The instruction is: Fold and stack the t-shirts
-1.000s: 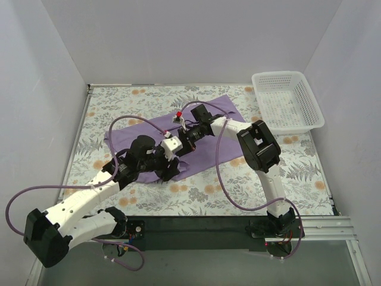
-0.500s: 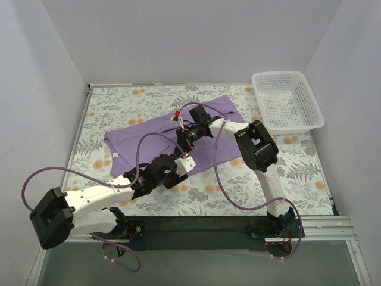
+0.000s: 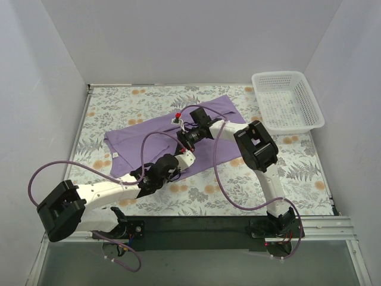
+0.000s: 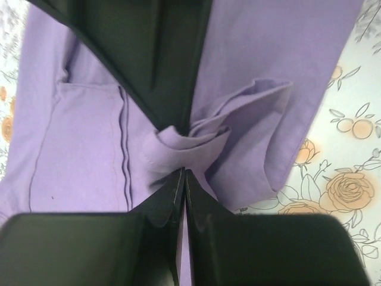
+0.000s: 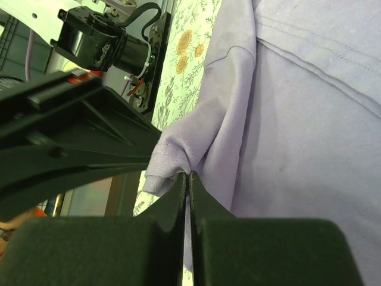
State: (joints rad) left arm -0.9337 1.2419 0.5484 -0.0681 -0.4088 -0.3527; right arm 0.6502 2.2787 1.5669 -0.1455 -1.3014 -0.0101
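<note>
Limp, light t-shirt [image 3: 137, 134] left of the basket [image 3: 280, 74] — left gripper [image 4: 183, 174] and right gripper [image 5: 187, 174] each pinch a bunched fold; edges probably hold best.

The t-shirt [image 3: 134, 136] is soft, matt lavender knit cloth with stitched hems, the surface [image 3: 297, 173] wears a smooth flower-printed covering, the basket [image 3: 277, 74] is white lattice plastic with a slight sheen — and the jaws of the left gripper [image 4: 183, 179] are matt black plastic.

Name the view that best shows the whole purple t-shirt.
Top external: the t-shirt lies spread out, nearly all of it visible. Each wrist view shows only a pinched fold up close.
</note>
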